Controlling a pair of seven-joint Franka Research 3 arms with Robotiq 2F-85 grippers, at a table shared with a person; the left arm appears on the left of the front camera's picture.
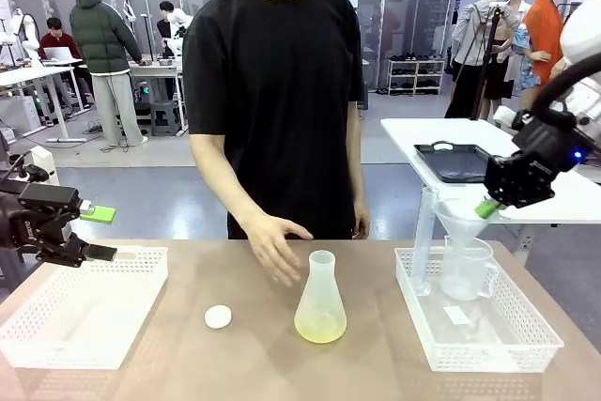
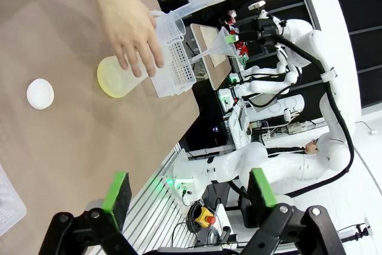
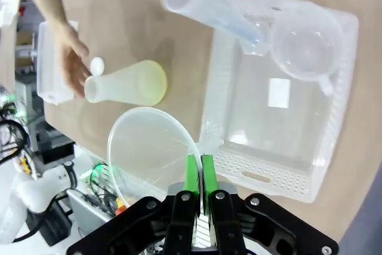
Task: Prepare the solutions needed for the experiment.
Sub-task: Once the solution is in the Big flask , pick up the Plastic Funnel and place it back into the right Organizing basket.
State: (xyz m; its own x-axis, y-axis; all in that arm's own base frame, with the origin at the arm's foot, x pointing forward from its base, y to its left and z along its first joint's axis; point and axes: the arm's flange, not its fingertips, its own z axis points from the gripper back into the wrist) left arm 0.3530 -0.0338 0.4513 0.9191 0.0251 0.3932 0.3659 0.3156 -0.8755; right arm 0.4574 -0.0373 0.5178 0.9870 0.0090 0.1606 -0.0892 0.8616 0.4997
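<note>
Above the tray, right end effector pinches funnel rim.

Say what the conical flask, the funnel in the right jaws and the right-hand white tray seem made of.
Frosted conical flask: likely translucent plastic, matte; its cloudy wall shows the pale yellow-green liquid only as a tint. Clear wide funnel: probably thin plastic, smooth and slightly hazy; the right gripper pinches its rim. White lattice tray: moulded plastic, faintly glossy, with perforated walls.
</note>
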